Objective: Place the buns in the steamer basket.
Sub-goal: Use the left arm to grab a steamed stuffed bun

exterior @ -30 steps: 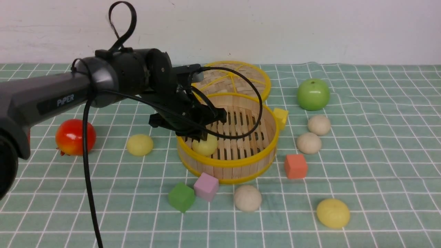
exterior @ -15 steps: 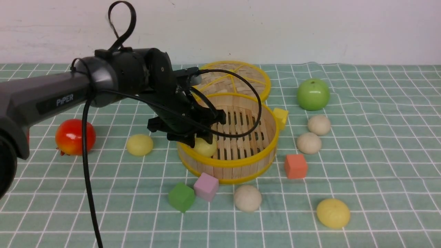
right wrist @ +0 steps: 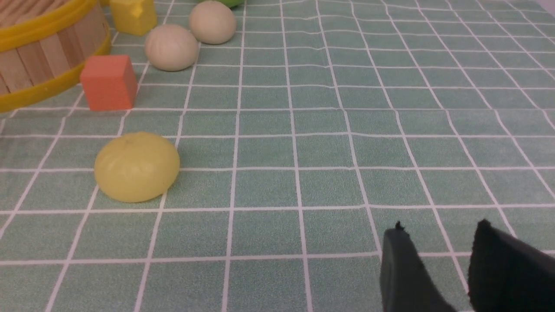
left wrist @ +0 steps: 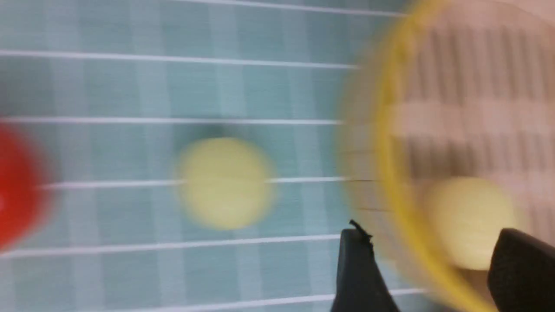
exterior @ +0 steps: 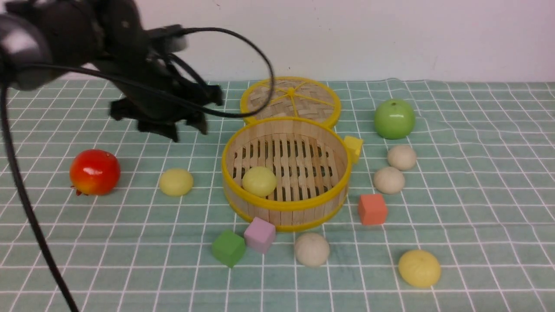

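We record: one round bamboo-slat steamer basket with yellow rims [exterior: 303,216], centre, holding one pale yellow dome-shaped bun [exterior: 259,181]. Outside it:
- second yellow bun [exterior: 175,182], left
- third yellow bun [exterior: 419,268], near right
- beige bun [exterior: 311,249], near
- two further beige buns [exterior: 389,180] [exterior: 401,157], right

Left gripper [exterior: 189,133], raised far left: jaws apart, empty. Right gripper [right wrist: 439,229]: jaws apart, empty.

A plain off-white wall [exterior: 390,39], faintly scuffed, stands directly behind the worktop [exterior: 498,268]. A teal-green cloth [exterior: 477,130] with a white grid covers the worktop up to the wall, slightly wrinkled near it. The light is soft and even.
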